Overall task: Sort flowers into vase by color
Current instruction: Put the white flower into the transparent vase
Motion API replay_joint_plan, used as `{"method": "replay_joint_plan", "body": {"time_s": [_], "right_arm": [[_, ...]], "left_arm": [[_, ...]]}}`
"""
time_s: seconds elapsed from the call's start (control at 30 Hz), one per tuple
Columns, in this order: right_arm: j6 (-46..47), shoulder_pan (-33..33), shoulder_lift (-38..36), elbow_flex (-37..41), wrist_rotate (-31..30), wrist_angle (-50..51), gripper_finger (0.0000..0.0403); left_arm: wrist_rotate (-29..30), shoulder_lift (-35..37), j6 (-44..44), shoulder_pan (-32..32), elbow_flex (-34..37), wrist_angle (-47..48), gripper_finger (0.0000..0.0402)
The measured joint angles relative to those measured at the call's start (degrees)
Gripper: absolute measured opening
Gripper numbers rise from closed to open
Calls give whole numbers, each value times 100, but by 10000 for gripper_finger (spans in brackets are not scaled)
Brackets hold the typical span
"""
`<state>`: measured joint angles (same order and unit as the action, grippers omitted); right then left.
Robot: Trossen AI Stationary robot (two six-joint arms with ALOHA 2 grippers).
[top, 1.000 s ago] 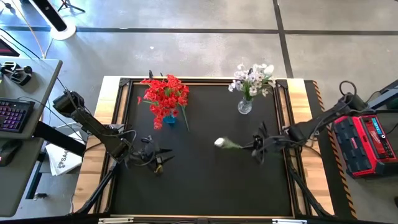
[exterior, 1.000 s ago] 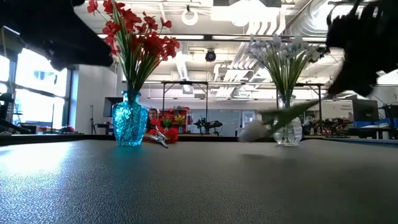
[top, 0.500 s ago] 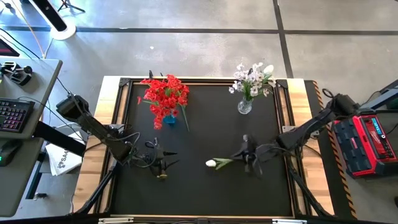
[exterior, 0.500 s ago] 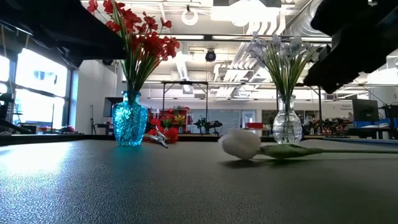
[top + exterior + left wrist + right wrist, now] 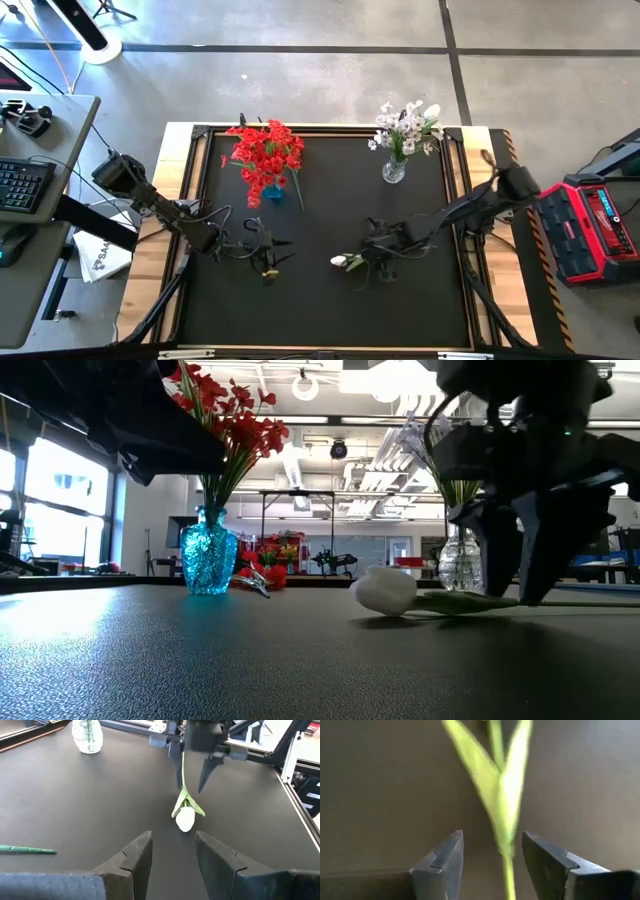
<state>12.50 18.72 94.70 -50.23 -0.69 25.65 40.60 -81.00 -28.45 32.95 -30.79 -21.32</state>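
A white tulip lies flat on the black table, its green stem running toward the right arm. My right gripper points down, open, with one finger on each side of the stem just behind the leaves, not touching it. My left gripper hovers open and empty to the tulip's left, facing the bud. Red flowers stand in a blue vase, white flowers in a clear vase.
A red sprig lies on the table beside the blue vase, with a loose green stem nearby. The table has a raised frame. A red and black case sits off the right edge.
The white tulip, held off the table by my right gripper a second ago, has come down and now lies flat. My right gripper has let go, moved toward the table's left and near edge, sunk and tipped to point down over the stem. My left gripper has drifted slightly toward the tulip.
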Motion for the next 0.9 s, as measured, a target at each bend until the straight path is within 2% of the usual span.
{"method": "replay_joint_plan", "body": {"time_s": [0.13,0.23,0.33,0.4,0.5,0.6,0.7,0.83,0.9], "right_arm": [[-249,-81,591,-582,13,494,153],[-246,-146,838,-926,24,857,100],[-237,-163,854,-993,79,794,32],[-250,-157,680,-899,-80,652,10],[-92,-65,-25,-448,-570,262,15],[78,60,-1082,294,-1117,-430,5],[-118,252,-2274,1099,-2158,-1555,5],[-1387,449,-3706,2103,-4016,-3633,2],[-2458,451,-4279,2581,-4396,-4979,2]], "left_arm": [[-15,1,0,3,-1,0,135],[-14,1,0,7,-1,2,135],[-15,1,4,7,-6,21,135],[-15,1,2,8,-6,45,135],[-69,1,3,58,-6,42,135],[-91,-1,4,129,-6,42,135],[-87,1,5,162,-6,42,135],[64,1,13,141,-6,42,135],[88,0,13,108,-6,42,135]]}}
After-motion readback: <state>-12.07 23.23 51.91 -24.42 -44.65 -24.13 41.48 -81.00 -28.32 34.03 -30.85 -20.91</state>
